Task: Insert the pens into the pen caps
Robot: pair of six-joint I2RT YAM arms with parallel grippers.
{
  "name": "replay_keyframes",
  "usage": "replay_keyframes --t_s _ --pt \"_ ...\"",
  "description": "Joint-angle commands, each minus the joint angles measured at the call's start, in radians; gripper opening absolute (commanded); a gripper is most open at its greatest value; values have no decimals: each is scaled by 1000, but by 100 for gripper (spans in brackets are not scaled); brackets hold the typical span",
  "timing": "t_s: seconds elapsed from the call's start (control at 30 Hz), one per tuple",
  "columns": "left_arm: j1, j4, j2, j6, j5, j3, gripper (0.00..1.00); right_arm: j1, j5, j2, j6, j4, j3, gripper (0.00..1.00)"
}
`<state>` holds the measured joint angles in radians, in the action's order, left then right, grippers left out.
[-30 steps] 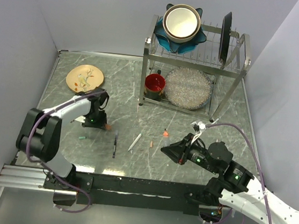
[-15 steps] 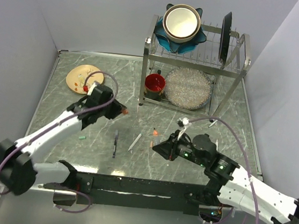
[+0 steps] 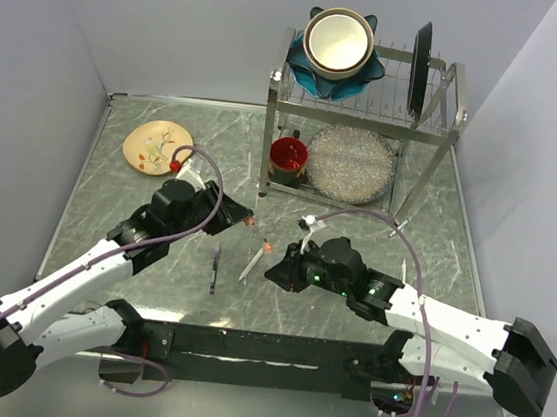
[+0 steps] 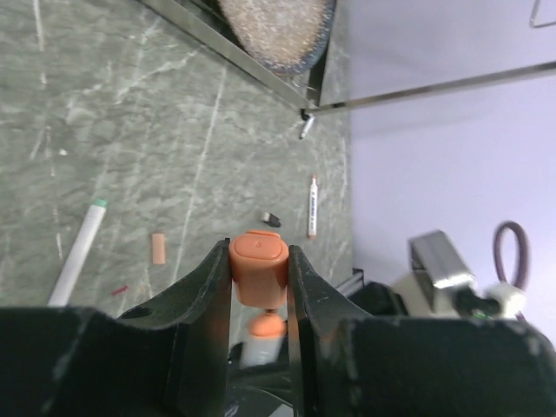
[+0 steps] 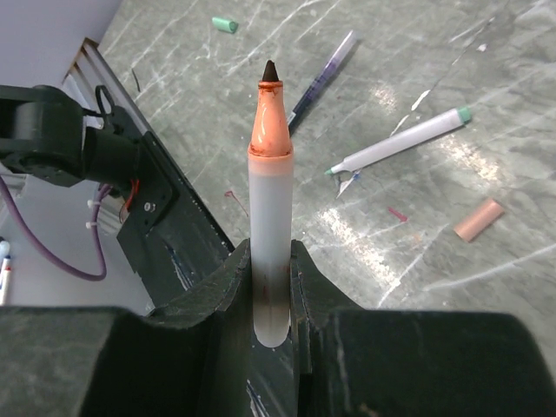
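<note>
While the left claw (image 4: pixel 259 257) pinches an orange cap (image 4: pixel 259 271), the right claw (image 5: pixel 270 254) grips a white pen (image 5: pixel 269 187).

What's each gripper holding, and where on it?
Left gripper: orange cap, by its sides. Right gripper: white pen, near its tail end.

The left arm (image 3: pixel 102 259) and right arm (image 3: pixel 427 316) both angled inward from the near corners. The left gripper (image 4: pixel 259 261) pinched an orange cap (image 4: pixel 259 271). The right gripper (image 5: pixel 269 261) (fingers (image 5: pixel 228 291) nearly together) clamped a pen (image 5: pixel 268 200). The two grippers sat close together.
</note>
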<state>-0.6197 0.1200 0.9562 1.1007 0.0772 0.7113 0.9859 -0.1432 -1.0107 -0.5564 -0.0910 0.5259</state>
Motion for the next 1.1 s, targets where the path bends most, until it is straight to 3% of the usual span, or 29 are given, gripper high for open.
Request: replay_keyframes --t_s 0.0,0.5,1.07 --pt "-14 -45 -27 19 18 -7 1 23 27 -45 0 -73 75 0" --pt "-44 47 35 67 -25 17 1 56 70 -131 4 -88 137 0" --pt "-54 159 1 102 -74 57 1 86 51 -160 -4 -108 117 0"
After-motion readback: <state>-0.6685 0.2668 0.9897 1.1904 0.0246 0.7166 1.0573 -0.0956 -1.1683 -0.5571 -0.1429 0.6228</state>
